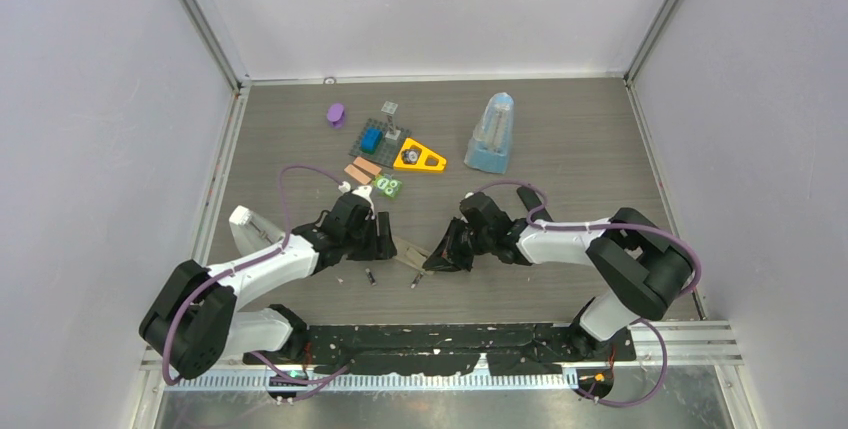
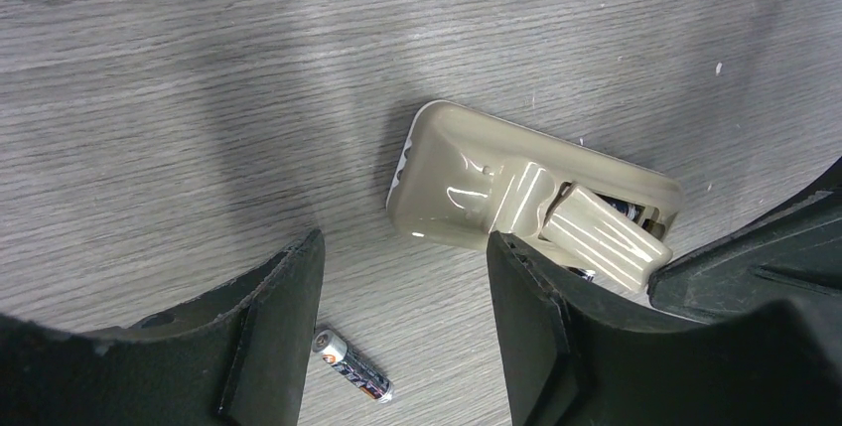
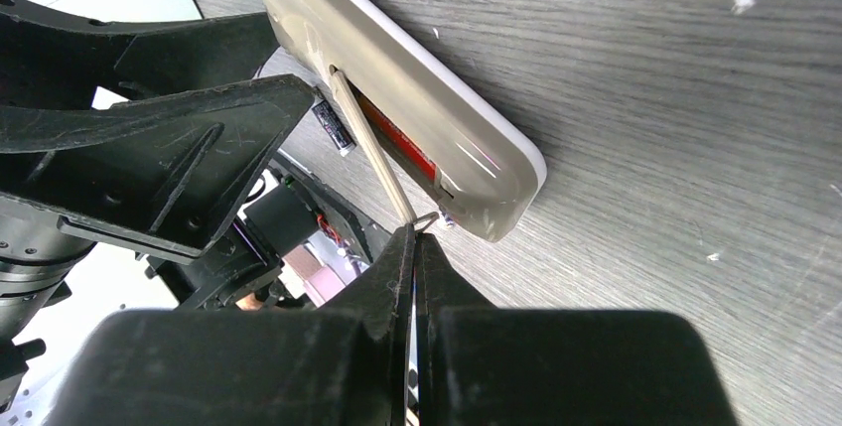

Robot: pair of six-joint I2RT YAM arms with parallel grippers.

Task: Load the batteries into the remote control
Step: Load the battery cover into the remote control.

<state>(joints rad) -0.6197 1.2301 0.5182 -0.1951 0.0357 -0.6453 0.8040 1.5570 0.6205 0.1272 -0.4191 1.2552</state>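
Pressed shut, the right gripper (image 3: 415, 237) nips the end of the thin beige battery cover (image 3: 372, 148), raised off the beige-backed white remote control (image 3: 417, 83) lying face down between both grippers on the grey wood-grain counter (image 2: 199, 69). Left gripper (image 2: 405, 243) stands half open, empty, above a loose dark cylindrical battery (image 2: 352, 364). That cover hides most of the compartment.

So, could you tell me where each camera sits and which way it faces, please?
Top external: overhead, behind the bases, looking down on the table; left arm and right arm show.
Left wrist: above the remote, looking down; own open fingers show.
Right wrist: low, facing the remote's side; own shut fingers pinch the cover.
Shared: all three see the remote.
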